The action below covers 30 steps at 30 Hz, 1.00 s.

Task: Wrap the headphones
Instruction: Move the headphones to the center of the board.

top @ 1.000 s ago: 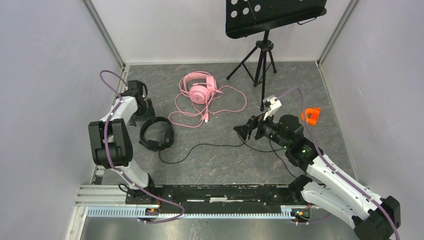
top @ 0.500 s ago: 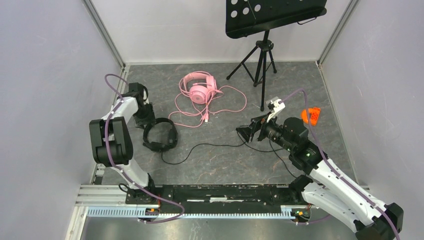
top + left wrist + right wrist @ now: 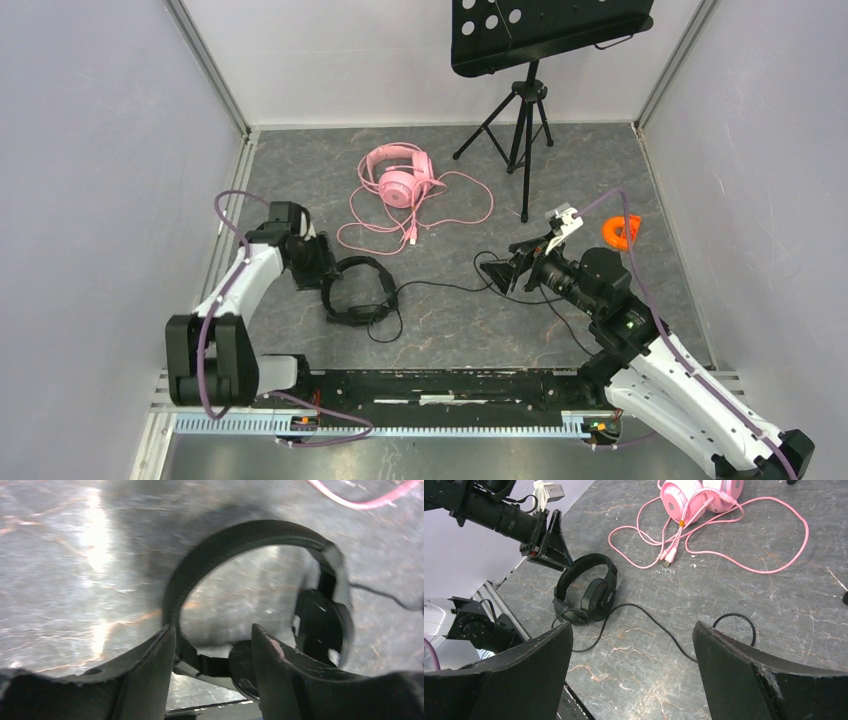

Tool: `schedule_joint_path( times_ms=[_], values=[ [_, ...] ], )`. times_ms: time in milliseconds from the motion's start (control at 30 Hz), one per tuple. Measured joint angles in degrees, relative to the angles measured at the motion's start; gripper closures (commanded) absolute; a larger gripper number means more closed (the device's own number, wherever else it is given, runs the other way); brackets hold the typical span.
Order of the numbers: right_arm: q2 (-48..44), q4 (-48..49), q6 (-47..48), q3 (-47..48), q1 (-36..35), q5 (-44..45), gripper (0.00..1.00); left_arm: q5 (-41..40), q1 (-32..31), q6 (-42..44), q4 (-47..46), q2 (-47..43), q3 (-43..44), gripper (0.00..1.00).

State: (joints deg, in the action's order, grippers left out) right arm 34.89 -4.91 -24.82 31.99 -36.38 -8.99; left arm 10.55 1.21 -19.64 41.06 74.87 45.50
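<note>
A black headset [image 3: 358, 290] is seen lying flat on a grey stone-patterned surface [image 3: 450, 340], left of centre and near the arm bases. Its headband [image 3: 240, 535] forms an open arch, with both ear cups folded together at one end. A thin black cable [image 3: 440, 287] is trailed from it to the right in loose curves, ending in a small loop [image 3: 734, 625] below the right arm.

The black headset is at the open jaws of the left gripper [image 3: 325, 272]. In the left wrist view, the jaws are shown open at the lower end of the headband, where it meets an ear cup, with a gap between the fingers [image 3: 150, 670].

The right gripper [image 3: 500, 270] is held above the surface, to the right of the black headset and well apart from it. Its jaws are spread wide, with nothing between them; only the cable and the surface below are seen through the gap.

Farther back, near the centre, a pink headset [image 3: 398, 175] is set down, with its long pink cable [image 3: 470, 205] spilled around it in tangled loops. A black music stand [image 3: 530, 100] on a tripod is placed behind and to its right. A small orange plastic piece [image 3: 621, 230] is found at the right, near the right arm.
</note>
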Motion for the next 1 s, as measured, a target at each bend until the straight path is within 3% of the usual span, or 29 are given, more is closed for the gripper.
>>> schedule_joint_path(
  times_ms=[200,367,433,600,1000],
  values=[
    [-1.5,-0.8,-1.1,-0.1,0.0,0.0,0.08,-0.1,-5.1,-0.5,0.2,-6.3,0.4,0.26],
    [-2.0,-1.4,-1.5,-0.1,0.0,0.1,0.08,-4.9,-4.9,2.7,0.7,-2.2,4.7,0.31],
    [-2.0,-1.7,-1.5,-0.1,0.0,0.1,0.08,-6.0,-4.9,5.0,0.9,1.2,6.7,0.37],
    [-1.5,-2.6,-1.3,-0.1,0.0,0.3,0.07,-4.2,-4.8,12.6,0.6,8.4,9.3,0.37],
    [0.9,-5.3,0.9,0.3,0.0,1.3,0.06,-1.9,-7.1,30.9,-2.2,6.4,5.4,0.35]
  ],
)
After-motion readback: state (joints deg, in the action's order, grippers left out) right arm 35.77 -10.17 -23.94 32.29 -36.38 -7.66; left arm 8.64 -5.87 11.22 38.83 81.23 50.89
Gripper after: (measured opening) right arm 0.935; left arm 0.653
